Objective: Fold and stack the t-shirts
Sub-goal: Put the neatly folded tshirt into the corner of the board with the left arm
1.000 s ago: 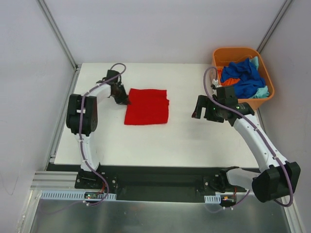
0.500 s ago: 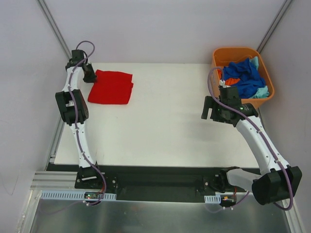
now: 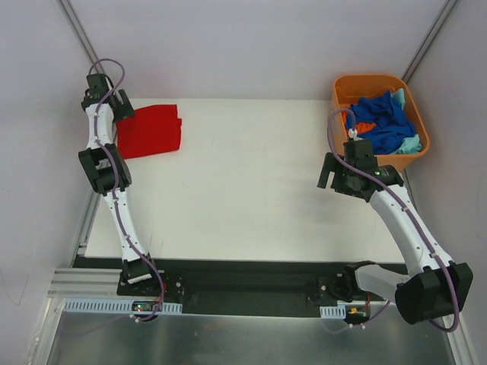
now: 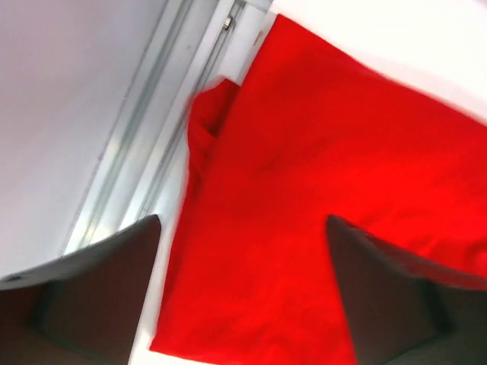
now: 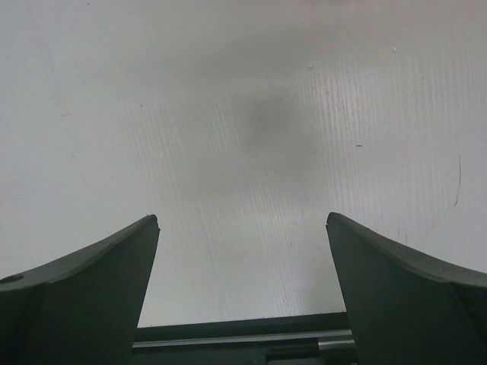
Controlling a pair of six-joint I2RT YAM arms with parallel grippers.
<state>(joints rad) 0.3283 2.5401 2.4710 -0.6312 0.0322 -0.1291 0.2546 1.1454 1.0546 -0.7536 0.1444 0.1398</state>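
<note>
White table top [image 3: 251, 190] with pale walls close around it, and the red t-shirt [image 3: 150, 131] lies folded in the far left corner, its left edge right at the table's border beside the metal rail [image 4: 141, 156]. That is my main worry: in the left wrist view the cloth sits so near the rail that any sideways drag could pull it off the edge or catch it in the channel. A loose flap [image 4: 204, 125] bunches up at that same edge, so I judge the fold could open if a finger brushes it on the way out. The left arm is stretched far out beside the wall, which leaves me little room to correct.

The left gripper [image 4: 243, 228] hangs over the shirt's left part, jaws spread wide and holding nothing. Red cloth fills the gap between them, though I cannot tell whether the tips touch it. The right gripper [image 5: 242, 228] is likewise wide open and empty over bare table, near the orange tub [image 3: 339, 85] and well apart from the red t-shirt. Inside the tub the blue shirts [image 3: 384, 125], an orange shirt [image 3: 364, 128] and a pale teal shirt [image 3: 411, 143] lie tangled. I expect a grab there may lift several at once or tip the tub
</note>
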